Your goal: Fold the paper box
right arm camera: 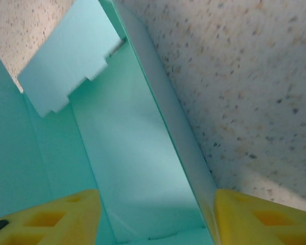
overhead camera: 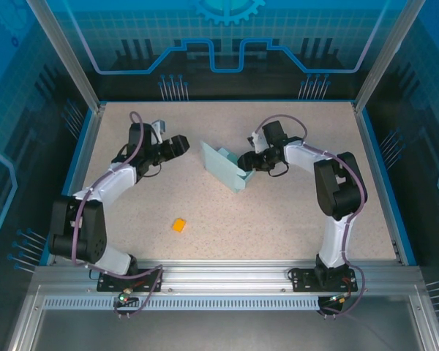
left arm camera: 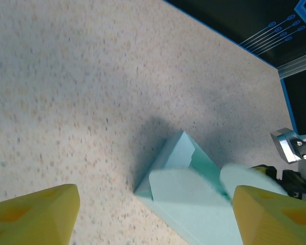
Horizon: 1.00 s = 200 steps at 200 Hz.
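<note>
- The paper box [overhead camera: 223,168] sits about mid-table between the two arms. It is half-formed: walls are raised around an open trough, and a stepped flap [right arm camera: 66,71] hangs loose at one end.
- We judge it very light thin card. It should be stiff along the creases and springy at the flaps, and it is likely to skid on the speckled table [overhead camera: 293,219]. A hard pinch would probably put a crease where none belongs.
- The best hold, as we read it, is a wall edge close to a fold line, or flat pressure on the base panel. The loose flaps offer little purchase.
- The right gripper [overhead camera: 243,161] is at the box's right end. On its wrist camera the yellow fingers [right arm camera: 260,219] stand apart, with the long wall and floor between them. We cannot tell whether they press the card or merely straddle it.
- The left gripper [overhead camera: 183,143] stands near the box's left side without touching it. Its jaws are wide apart and hold nothing, and a box corner [left arm camera: 181,140] lies ahead of it.
- Hard to make out: one end of the box is cut off at the bottom of both wrist views. Tabs and slots are unreadable from above.
- A small orange block [overhead camera: 178,224] lies nearer the arm bases, well apart from the box.
</note>
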### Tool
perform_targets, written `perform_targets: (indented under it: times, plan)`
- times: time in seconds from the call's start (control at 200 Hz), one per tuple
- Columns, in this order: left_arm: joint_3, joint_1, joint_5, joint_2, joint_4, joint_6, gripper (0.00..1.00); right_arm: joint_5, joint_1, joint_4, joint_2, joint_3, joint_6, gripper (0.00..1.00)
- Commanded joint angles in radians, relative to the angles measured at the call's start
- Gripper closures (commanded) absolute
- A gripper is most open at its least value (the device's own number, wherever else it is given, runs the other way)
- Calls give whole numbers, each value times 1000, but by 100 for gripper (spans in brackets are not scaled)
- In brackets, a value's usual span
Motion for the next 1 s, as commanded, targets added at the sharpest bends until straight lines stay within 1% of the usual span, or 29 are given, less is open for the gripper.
perform_targets:
  times: [0.0, 0.14, 0.22, 0.37, 0.475, 0.595, 0.705, 0.845, 0.996]
  plan:
    - [-95, 0, 36, -71, 136, -115, 22, -56, 21, 6, -49, -34, 8, 39]
    - [-176, 0, -29, -119, 144, -124, 23, -87, 38, 36, -78, -81, 26, 39]
    - [-204, 0, -45, -123, 144, -122, 24, -101, 55, 59, -95, -109, 42, 39]
    - [-230, -1, -54, -63, 146, -119, 26, -135, 92, 121, -112, -161, 89, 39]
    - [-231, -8, -35, 6, 177, -131, 29, -155, 113, 151, -115, -180, 104, 39]
    - [-187, -51, -39, 84, 175, -110, 30, -184, 115, 168, -129, -191, 106, 39]
    - [-126, -95, -68, 153, 143, -80, 30, -152, 108, 147, -155, -196, 86, 39]
    - [-62, -122, -66, 231, 145, -73, 31, -125, 62, 141, -184, -218, 75, 39]
    - [42, -158, -46, 319, 105, -51, 31, -85, 1, 153, -221, -250, 73, 39]
